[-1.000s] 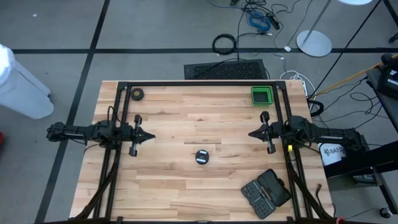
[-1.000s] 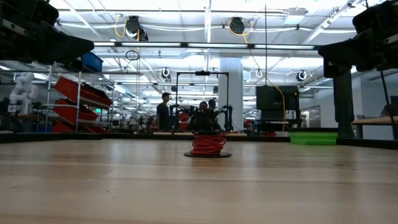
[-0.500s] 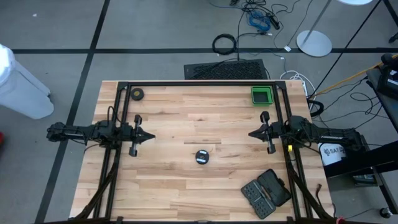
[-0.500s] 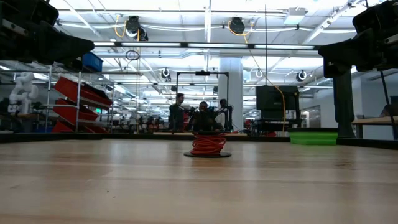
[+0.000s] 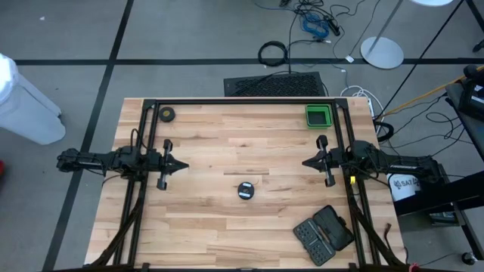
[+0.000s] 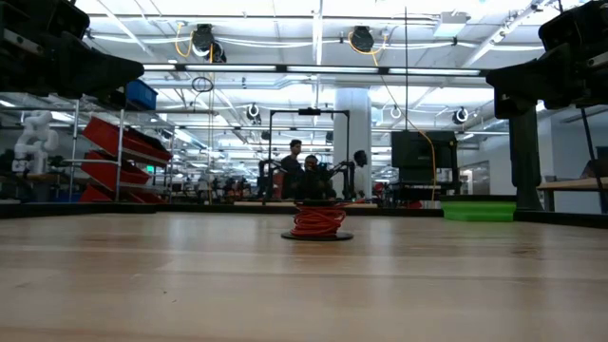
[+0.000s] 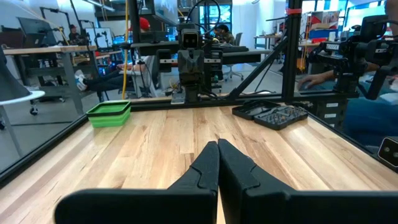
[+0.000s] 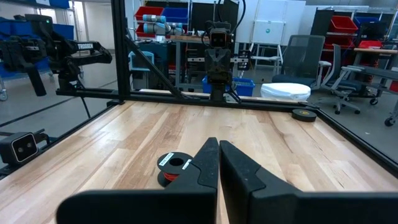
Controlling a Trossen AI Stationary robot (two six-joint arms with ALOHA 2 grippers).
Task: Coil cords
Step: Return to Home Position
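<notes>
Fig.: coiling, final stage | cord (image 6: 317,220) wound on its reel (image 5: 245,190), standing mid-bench (image 5: 212,227); I see a short loose tail | left jaws and right jaws clenched, empty, at opposite bench sides, well apart from reel | I judge only homing remains.

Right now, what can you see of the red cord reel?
The reel is a small round black puck with red cord wound, somewhat unevenly, between its flanges. The top flange shows a central hole and a white label. It stands flat, axis upright, on the wooden table, near the middle. Only the table touches it; the left gripper and right gripper sit apart at either side, fingers shut. A short loose cord end is visible.
</notes>
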